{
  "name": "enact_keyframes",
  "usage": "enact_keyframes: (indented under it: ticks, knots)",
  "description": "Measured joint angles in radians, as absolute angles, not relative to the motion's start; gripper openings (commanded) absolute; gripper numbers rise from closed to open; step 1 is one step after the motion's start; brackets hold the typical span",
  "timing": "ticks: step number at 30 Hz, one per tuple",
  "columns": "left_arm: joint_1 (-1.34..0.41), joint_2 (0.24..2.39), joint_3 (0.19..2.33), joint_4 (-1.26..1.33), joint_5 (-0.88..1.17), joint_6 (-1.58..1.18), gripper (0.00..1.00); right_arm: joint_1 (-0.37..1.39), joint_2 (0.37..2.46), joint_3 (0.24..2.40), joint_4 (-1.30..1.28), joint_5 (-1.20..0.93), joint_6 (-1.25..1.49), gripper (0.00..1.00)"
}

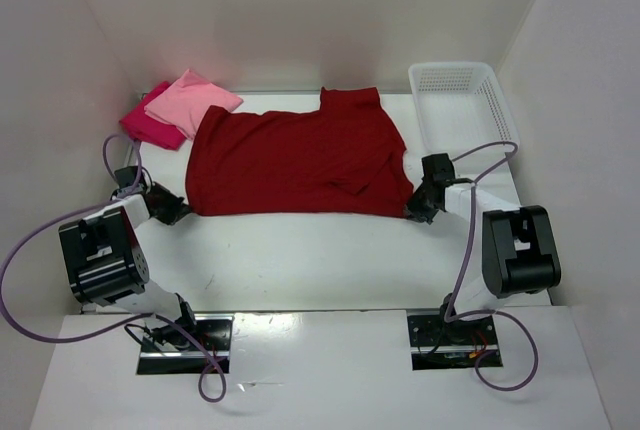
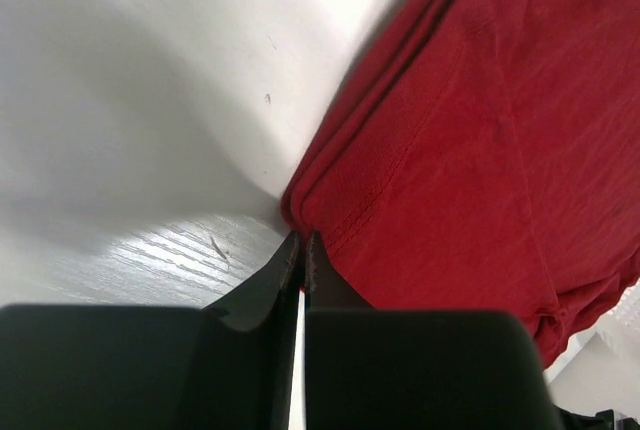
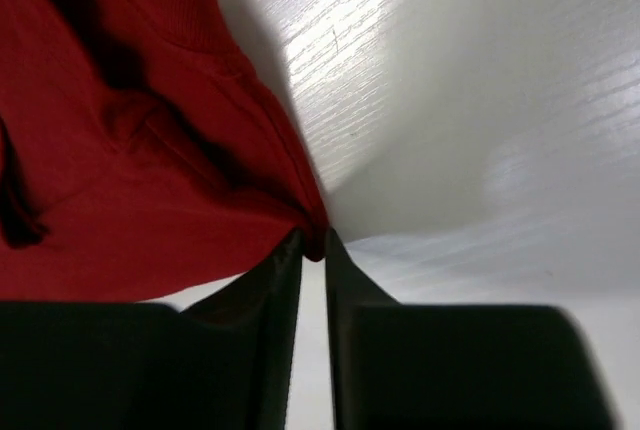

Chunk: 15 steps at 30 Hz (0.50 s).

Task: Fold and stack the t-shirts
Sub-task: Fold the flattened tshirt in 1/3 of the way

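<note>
Left fingers: Pressed together. As far as we can tell, the left gripper nips the very corner of the hem between its tips.
Right fingers: Nearly closed. The right gripper has a small tuck of red cloth caught in the narrow gap at its tips.
Cloth held: Both grips are on the dark red t-shirt, one at each end of its near edge.
Shirt's place: We see it lying folded across the middle of the table, with a sleeve pointing towards the far wall and some wrinkles near its right end.
Other shirts: The light pink t-shirt lies folded on top of the crimson-magenta t-shirt at the far left, touching the dark red one's far-left corner.
Basket: A white lattice basket stands at the far right, just beside the shirt.
Step in hand: We judge this as holding the last shirt, already folded in half lengthwise.
Next move: Both arms should lift together and carry the near edge over to the far edge, keeping level so the cloth stays taut and neither corner slips free.
</note>
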<state>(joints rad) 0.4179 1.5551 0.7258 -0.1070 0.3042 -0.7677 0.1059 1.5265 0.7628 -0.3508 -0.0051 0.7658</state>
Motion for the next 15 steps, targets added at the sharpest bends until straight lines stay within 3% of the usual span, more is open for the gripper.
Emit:
enact_keyframes:
  ticks: [1, 2, 8, 15]
  knots:
    - [0.417, 1.555, 0.726, -0.106, 0.307, -0.767, 0.02, 0.106, 1.531, 0.764, -0.35, -0.001, 0.771, 0.02]
    - [0.416, 1.555, 0.726, -0.105, 0.308, -0.768, 0.02, 0.106, 1.533, 0.765, -0.349, 0.005, 0.774, 0.0]
    - [0.415, 1.554, 0.723, -0.112, 0.303, -0.767, 0.0, 0.037, 1.491, 0.759, -0.383, -0.001, 0.793, 0.0]
    - [0.409, 1.507, 0.688, -0.162, 0.297, -0.771, 0.0, -0.118, 1.235, 0.715, -0.533, -0.118, 0.832, 0.0]
